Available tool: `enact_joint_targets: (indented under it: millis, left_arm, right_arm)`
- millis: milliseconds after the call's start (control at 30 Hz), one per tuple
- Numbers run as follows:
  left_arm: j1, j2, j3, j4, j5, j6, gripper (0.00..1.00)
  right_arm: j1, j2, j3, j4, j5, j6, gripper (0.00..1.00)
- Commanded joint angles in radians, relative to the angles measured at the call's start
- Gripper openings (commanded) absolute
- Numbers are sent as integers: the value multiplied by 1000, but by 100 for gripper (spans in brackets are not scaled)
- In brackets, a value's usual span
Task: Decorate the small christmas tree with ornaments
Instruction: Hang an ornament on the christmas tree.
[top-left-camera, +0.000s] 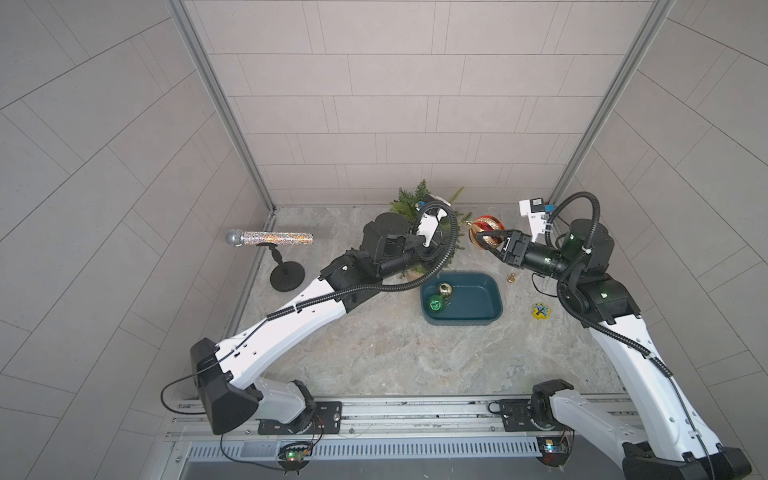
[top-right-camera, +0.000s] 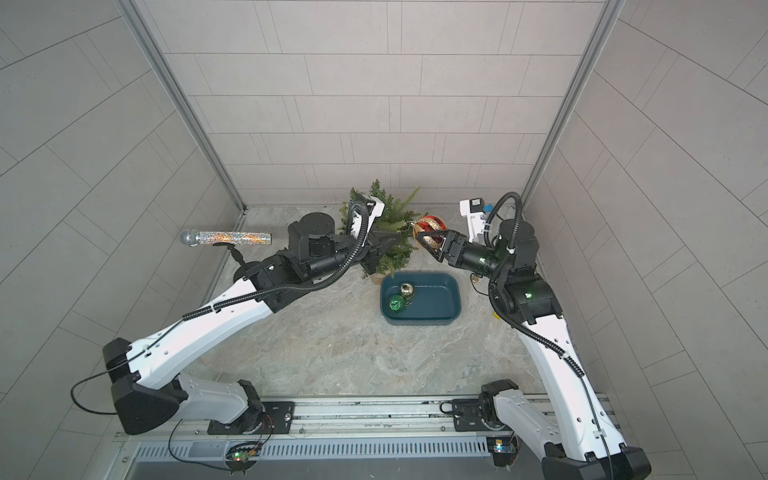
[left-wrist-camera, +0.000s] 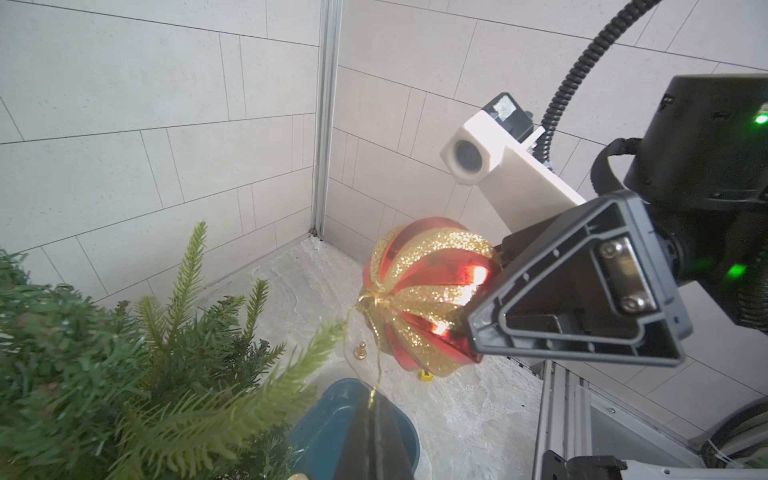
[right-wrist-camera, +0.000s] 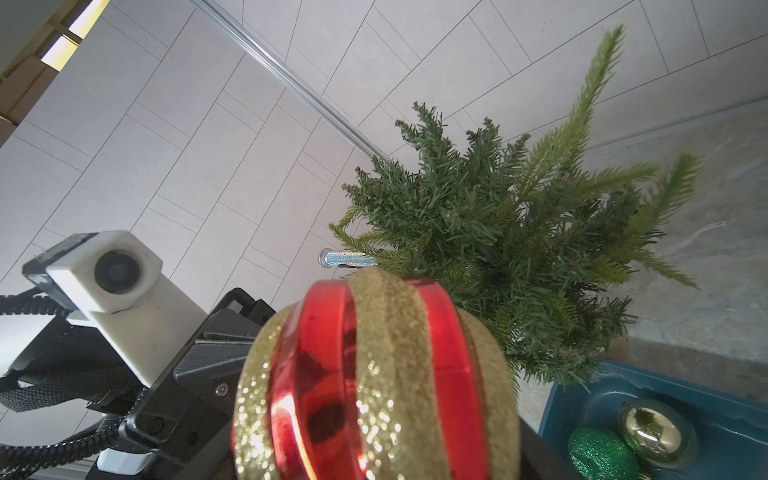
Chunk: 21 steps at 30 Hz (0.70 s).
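The small christmas tree stands at the back of the table, partly hidden by my left arm. My right gripper is shut on the red-and-gold striped ornament and holds it in the air just right of the tree. Its gold hanging string runs to my left gripper, which is shut on the string beside the branches. A gold ornament and a glittery green ornament lie in the teal bin.
A glittery silver microphone rests on a black stand at the left. A small gold bell-shaped piece and a yellow round item lie on the table right of the bin. Walls close the table in at the back and sides.
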<state>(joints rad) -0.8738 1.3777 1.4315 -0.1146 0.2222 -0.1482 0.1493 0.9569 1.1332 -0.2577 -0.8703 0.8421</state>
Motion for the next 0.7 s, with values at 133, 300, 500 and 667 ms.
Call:
enact_joint_targets:
  millis: [133,300,500,667]
  left_arm:
    - [-7,3,43,13,-24,37,0]
    - [-7,10,49,5,-35,53,0]
    - [-7,18,50,1,-37,61,0]
    - [-7,24,52,-5,-33,61,0]
  right_arm:
    - [-5,-5,6,115,17,46,66]
    - [-6,6,-13,168,16,72,66]
    - [-5,13,-38,189,11,84,66]
    - [-6,6,-63,188,3,86,67]
